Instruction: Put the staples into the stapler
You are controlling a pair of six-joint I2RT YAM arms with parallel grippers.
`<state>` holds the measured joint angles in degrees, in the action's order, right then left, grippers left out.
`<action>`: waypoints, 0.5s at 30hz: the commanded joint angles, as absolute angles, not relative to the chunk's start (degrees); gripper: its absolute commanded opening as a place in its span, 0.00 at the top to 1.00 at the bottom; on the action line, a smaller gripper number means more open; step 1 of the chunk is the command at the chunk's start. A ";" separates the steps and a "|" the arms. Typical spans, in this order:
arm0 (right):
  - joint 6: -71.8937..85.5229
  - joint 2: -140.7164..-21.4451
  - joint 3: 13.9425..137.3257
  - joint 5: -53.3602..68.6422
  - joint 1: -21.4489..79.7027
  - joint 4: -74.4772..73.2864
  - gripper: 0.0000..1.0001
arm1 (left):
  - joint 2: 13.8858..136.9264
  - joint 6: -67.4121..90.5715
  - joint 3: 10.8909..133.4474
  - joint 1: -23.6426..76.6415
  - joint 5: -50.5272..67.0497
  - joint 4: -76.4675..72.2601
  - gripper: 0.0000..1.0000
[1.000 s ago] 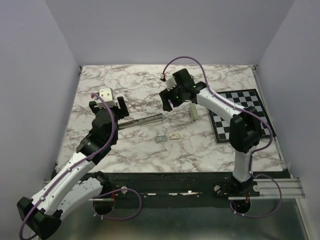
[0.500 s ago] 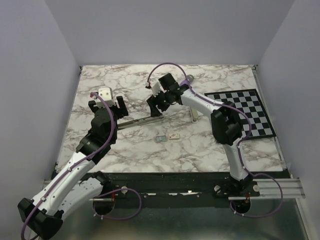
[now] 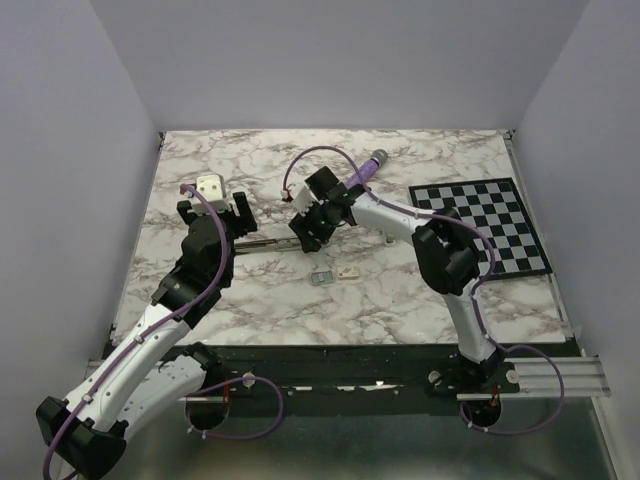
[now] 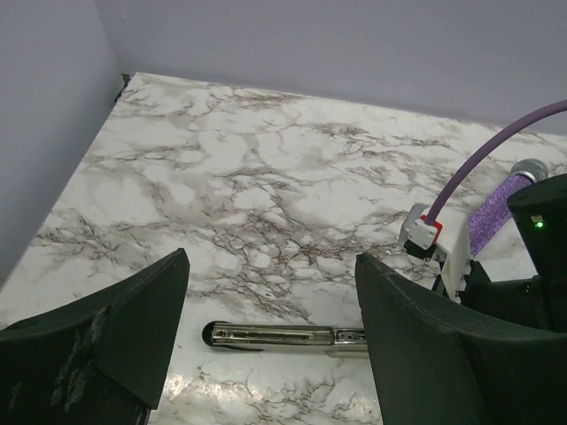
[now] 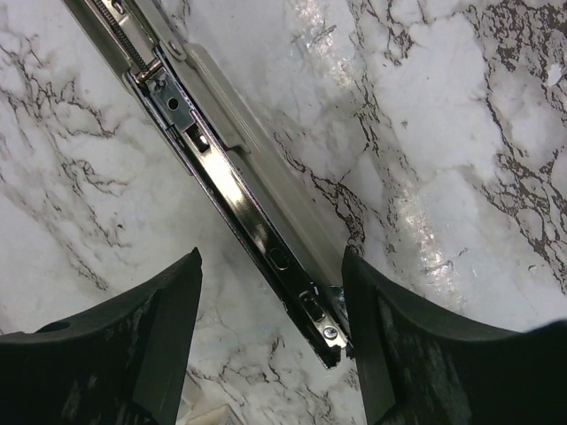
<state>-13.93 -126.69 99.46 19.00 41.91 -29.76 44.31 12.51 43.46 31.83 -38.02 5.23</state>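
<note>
Stapler [image 3: 268, 243] is lying with its metal rail exposed on the marble table [image 3: 220, 160] in the overhead view. The right gripper [image 3: 308, 232], which a second ago was hanging well beyond the stapler's right end, is now hovering directly over that end. The left gripper [image 3: 214, 210] is waiting at the stapler's left end where it was before, jaws spread and holding nothing. The staples, a grey block [image 3: 322, 278] and a cream box [image 3: 348, 271], are sitting untouched just on the near side of the stapler's right end, while a purple cylinder [image 3: 368, 170] is lying well beyond it. In the left wrist view, the left gripper's spread fingers [image 4: 115, 336] are framing the stapler's shiny rail [image 4: 283, 336] without touching it, and the right arm is crowding in at the rail's far end. In the right wrist view, the right gripper [image 5: 270, 266] is looking down at an angle on the stapler [image 5: 239, 177], its fingers [image 5: 133, 345] spread wide and straddling the rail's tip, apart from it on both sides. Judging from this, the right arm is getting ready to grasp or steady the stapler. No staples are loaded yet, and picking them up is not yet begun.
</note>
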 commanded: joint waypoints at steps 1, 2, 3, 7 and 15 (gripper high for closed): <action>-15.91 -125.42 97.82 13.89 43.24 -29.62 0.32 | 44.56 13.01 43.33 31.46 -36.91 4.66 0.16; -16.00 -125.25 97.21 13.19 43.50 -29.62 0.34 | 44.56 13.01 43.33 31.46 -36.83 4.66 0.16; -16.08 -124.64 96.77 11.79 43.68 -29.53 0.37 | 44.56 13.01 43.33 31.38 -36.74 4.66 0.16; -15.73 -122.26 93.96 8.71 43.77 -28.83 0.58 | 44.65 13.09 43.33 31.29 -36.65 4.66 0.16; -13.72 -117.34 86.93 -1.39 43.33 -27.42 0.73 | 44.74 13.27 43.33 31.20 -36.21 4.75 0.16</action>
